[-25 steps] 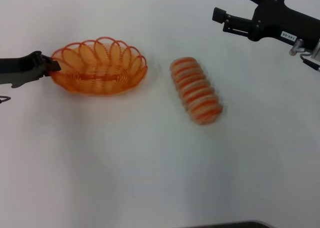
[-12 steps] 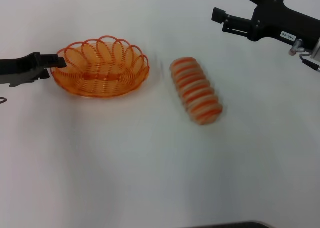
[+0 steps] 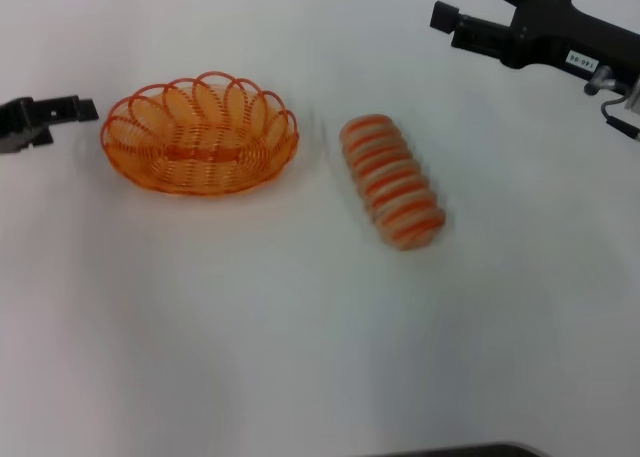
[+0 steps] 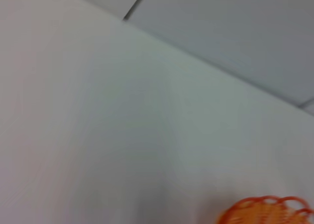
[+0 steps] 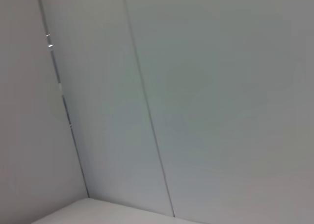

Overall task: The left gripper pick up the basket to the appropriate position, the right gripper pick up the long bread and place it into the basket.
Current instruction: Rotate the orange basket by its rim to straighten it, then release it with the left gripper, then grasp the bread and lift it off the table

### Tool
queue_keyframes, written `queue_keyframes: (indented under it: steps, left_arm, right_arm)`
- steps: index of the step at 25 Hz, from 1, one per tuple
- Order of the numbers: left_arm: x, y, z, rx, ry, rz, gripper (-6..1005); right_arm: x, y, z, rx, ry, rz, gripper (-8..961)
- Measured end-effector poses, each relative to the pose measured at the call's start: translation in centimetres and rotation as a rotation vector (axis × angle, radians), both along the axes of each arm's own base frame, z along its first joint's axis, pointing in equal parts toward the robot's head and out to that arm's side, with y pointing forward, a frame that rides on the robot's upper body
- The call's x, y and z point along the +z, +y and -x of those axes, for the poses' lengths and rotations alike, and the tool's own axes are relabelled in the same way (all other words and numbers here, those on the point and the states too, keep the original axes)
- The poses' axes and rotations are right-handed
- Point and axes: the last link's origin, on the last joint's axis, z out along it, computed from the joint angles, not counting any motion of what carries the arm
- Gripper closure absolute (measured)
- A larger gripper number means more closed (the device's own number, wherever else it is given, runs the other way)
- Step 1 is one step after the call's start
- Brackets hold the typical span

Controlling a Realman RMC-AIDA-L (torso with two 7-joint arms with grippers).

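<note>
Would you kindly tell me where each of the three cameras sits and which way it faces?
Head view: on the robot's head, looking forward and down at the white table, basket and long bread; left gripper and right gripper both show.
Left wrist view: on the left arm, facing across the table to a wall; no fingers show.
Right wrist view: on the right arm, facing wall panels; no fingers.
Shared: head and left wrist views both show the basket.

Label: small white label (image 3: 579, 60) on the right gripper (image 3: 468, 12)
Print on it: dark marks, too small to read
</note>
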Motion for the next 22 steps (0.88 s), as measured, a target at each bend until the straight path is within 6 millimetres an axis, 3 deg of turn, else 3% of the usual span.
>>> queue_keyframes:
  steps: [5, 13, 22]
  left_arm:
    - [0.8, -1.0, -0.8, -0.226, -0.034, -0.005, 119]
    - [-0.2, -3.8, -2.2, -0.586, -0.015, 0.135, 128]
    - [0.7, -6.3, -2.0, -0.793, -0.020, 0.154, 128]
  right_arm:
    - [1.0, 0.5, 0.3, -0.066, 0.043, 0.078, 56]
    - [2.7, 1.8, 1.2, -0.235, 0.024, 0.348, 57]
    - [3.8, 2.9, 3.2, -0.398, -0.072, 0.597, 59]
